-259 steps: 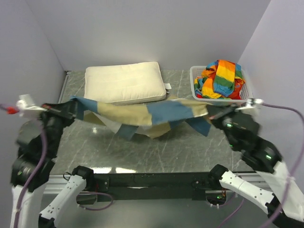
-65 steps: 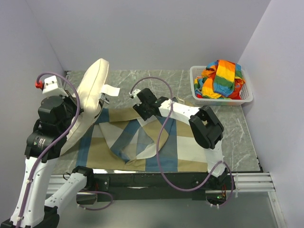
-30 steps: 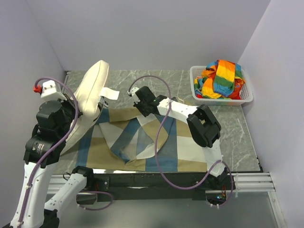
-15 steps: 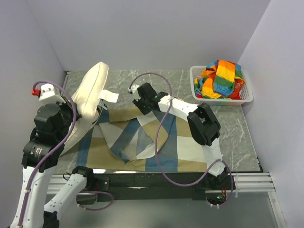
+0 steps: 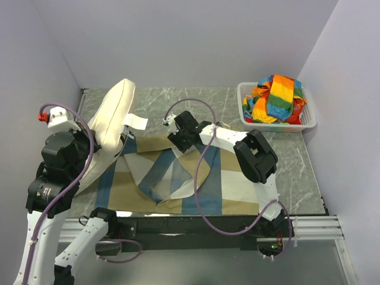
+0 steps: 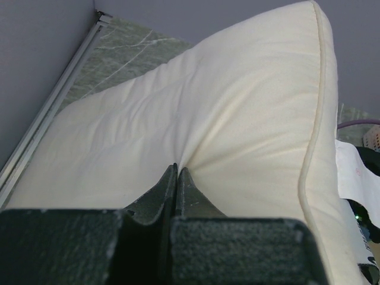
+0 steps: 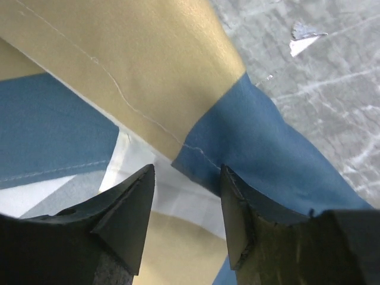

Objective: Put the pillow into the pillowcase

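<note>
The pillowcase (image 5: 178, 178) lay flat by the table's (image 5: 285, 160) near edge. My left gripper (image 6: 177, 178) was pinched tight on a fold of the pillow (image 5: 113, 124), holding it tilted on edge at the case's left side, not yet inside. My right gripper (image 7: 186, 168) hung spread over the case's far hem, gripping nothing. I judged the next move was to catch one layer there and lift the mouth open. Far right, the basket (image 5: 246, 122) held a striped cloth (image 5: 276, 98).

Left arm raised at left side; left gripper (image 6: 177, 170) pinched tight on the pillow (image 6: 237, 119). Right arm extended forward, low; right gripper (image 7: 186, 173) parted.
</note>
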Robot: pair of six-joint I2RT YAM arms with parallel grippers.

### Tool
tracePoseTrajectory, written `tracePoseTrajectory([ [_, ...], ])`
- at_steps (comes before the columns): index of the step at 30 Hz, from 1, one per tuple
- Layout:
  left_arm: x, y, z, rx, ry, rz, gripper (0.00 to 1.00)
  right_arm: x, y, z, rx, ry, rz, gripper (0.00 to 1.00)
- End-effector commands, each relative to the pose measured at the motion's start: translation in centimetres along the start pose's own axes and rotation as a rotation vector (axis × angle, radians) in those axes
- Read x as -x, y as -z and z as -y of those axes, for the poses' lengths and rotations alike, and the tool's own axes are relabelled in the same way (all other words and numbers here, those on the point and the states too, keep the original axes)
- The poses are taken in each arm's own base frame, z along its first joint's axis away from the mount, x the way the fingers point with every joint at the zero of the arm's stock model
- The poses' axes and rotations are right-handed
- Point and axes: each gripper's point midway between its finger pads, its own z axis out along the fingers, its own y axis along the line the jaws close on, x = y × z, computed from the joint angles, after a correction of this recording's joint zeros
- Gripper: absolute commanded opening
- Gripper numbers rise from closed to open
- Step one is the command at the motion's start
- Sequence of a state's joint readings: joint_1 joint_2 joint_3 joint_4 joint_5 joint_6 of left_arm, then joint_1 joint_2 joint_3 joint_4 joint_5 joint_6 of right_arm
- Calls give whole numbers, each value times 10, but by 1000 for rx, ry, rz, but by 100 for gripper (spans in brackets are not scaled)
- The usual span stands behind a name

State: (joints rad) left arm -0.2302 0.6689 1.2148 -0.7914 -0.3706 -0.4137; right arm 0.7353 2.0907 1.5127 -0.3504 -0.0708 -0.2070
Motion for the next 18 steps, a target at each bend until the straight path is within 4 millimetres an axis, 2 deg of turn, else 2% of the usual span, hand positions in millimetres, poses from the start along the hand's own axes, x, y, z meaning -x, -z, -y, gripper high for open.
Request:
tracePoseTrajectory([
  [1,32,8,7,-33,57,122,1,30,29,9,-45,23,111,56],
  [10,30,8,7,-36,59,119,1,27,17,10,-45,35,84,54],
  [18,30,9,6,-34,62,123,1,27,12,12,-48,45,74,43],
])
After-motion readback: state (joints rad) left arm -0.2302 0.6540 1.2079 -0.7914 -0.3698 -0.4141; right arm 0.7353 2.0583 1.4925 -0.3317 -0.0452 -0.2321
